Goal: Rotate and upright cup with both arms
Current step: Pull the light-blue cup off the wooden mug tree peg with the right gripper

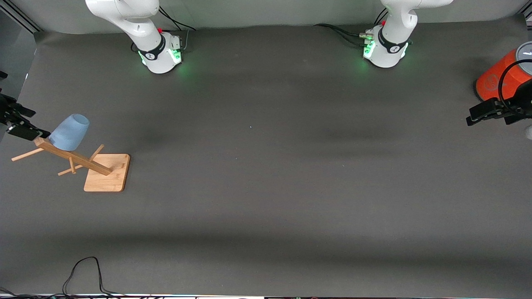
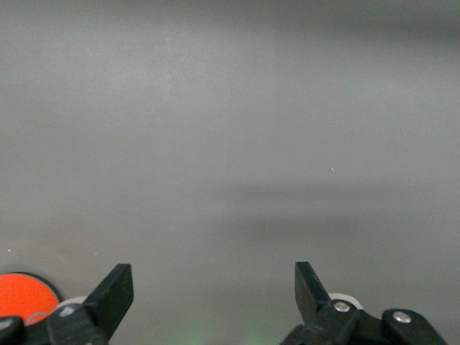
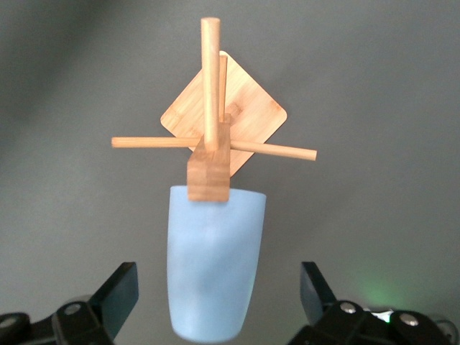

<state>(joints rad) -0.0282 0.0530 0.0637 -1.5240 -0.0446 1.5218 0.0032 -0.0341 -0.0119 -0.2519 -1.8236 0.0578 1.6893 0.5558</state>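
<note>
The light-blue cup (image 1: 70,132) hangs upside down and tilted on a peg of a wooden rack (image 1: 73,157) at the right arm's end of the table. My right gripper (image 1: 31,122) is open, beside the top of the rack and the cup. In the right wrist view the cup (image 3: 214,259) shows between its open fingers (image 3: 118,291), clear of both, with the gripper (image 3: 217,280) around the closed end. My left gripper (image 1: 478,116) is open and empty over the left arm's end of the table; its wrist view (image 2: 212,280) shows mostly bare mat.
The rack stands on a square wooden base (image 1: 107,173) with several pegs sticking out. A large orange cylinder with a grey lid (image 1: 501,74) stands by the left gripper, seen also in the left wrist view (image 2: 25,296). A black cable (image 1: 83,270) lies near the front camera.
</note>
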